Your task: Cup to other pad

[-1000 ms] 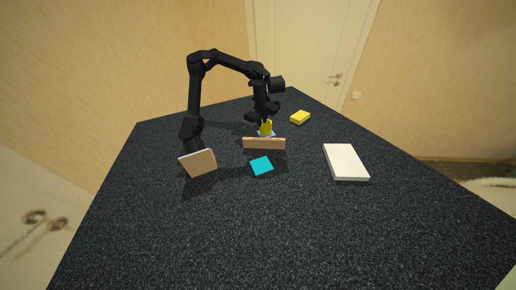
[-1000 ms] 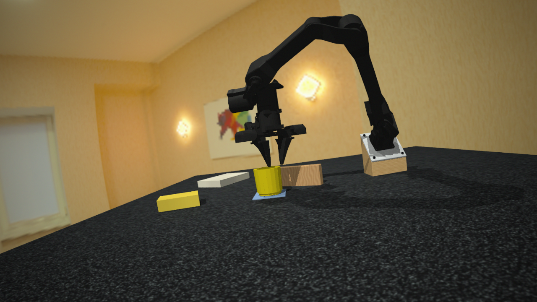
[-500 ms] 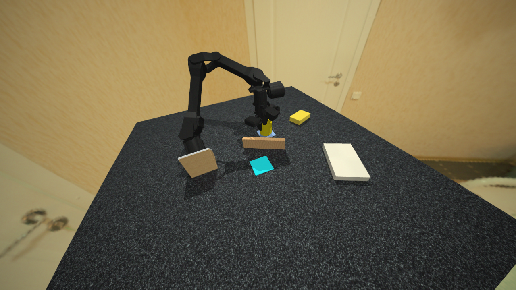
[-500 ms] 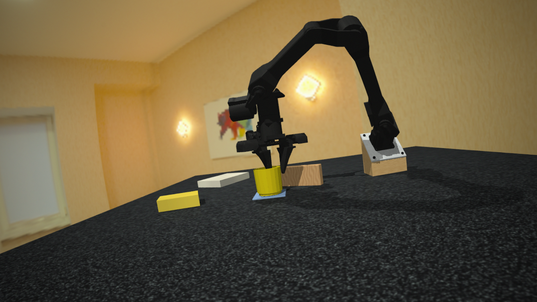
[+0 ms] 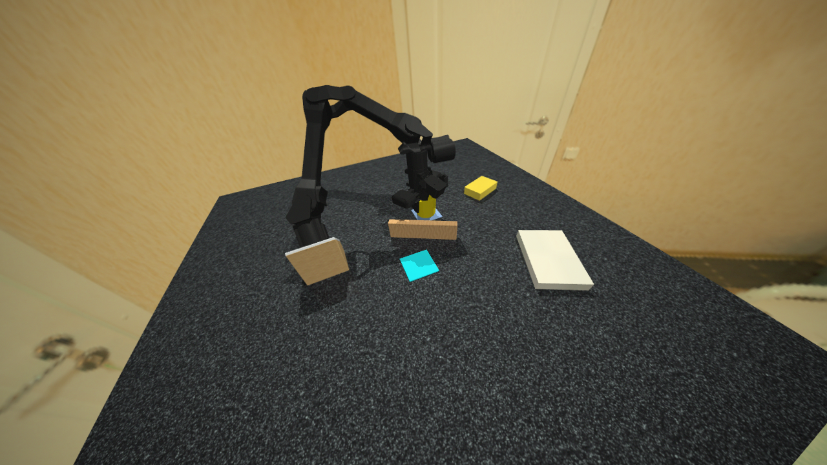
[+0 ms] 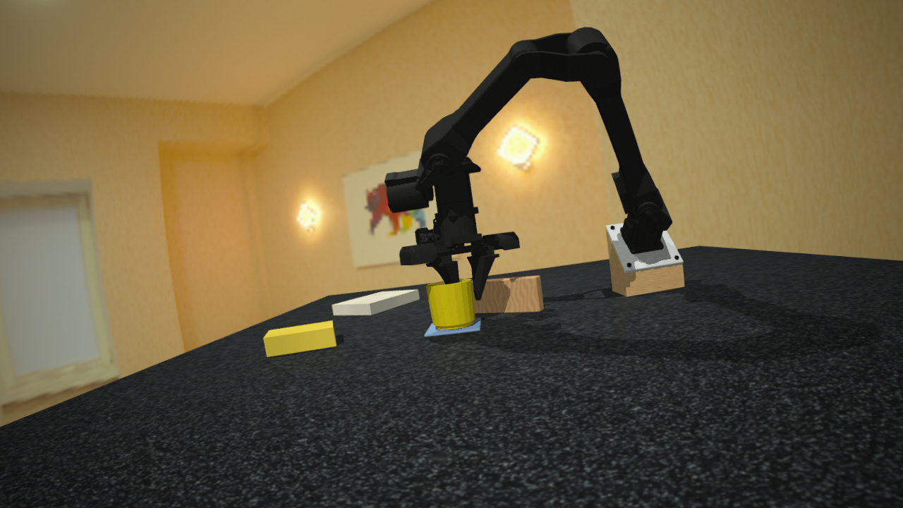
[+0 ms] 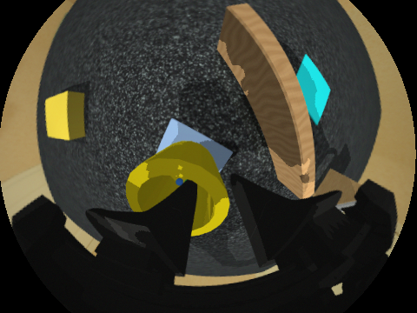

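Note:
The yellow cup (image 5: 428, 208) (image 6: 451, 306) (image 7: 149, 191) stands upright on the light blue pad (image 6: 434, 331) (image 7: 174, 130). A blue marble (image 7: 179, 182) shows inside it in the wrist view; a finger hides part of the inside. My gripper (image 6: 465, 290) (image 7: 214, 178) points down, partly open, astride the cup's wall: one finger reaches into the mouth, the other is outside on the side towards the wooden wall. A gap shows between the outer finger and the cup in the wrist view. The other pad, cyan (image 5: 418, 270) (image 7: 314, 91), lies beyond the wooden wall with nothing on it.
The low wooden wall (image 5: 422, 230) (image 6: 514, 295) (image 7: 269, 96) stands between the two pads. A yellow block (image 5: 479, 188) (image 6: 300, 339) (image 7: 61, 115) and a white slab (image 5: 554, 257) (image 6: 377, 302) lie farther off. The arm's wooden base (image 5: 319, 261) (image 6: 650, 279) is on the table.

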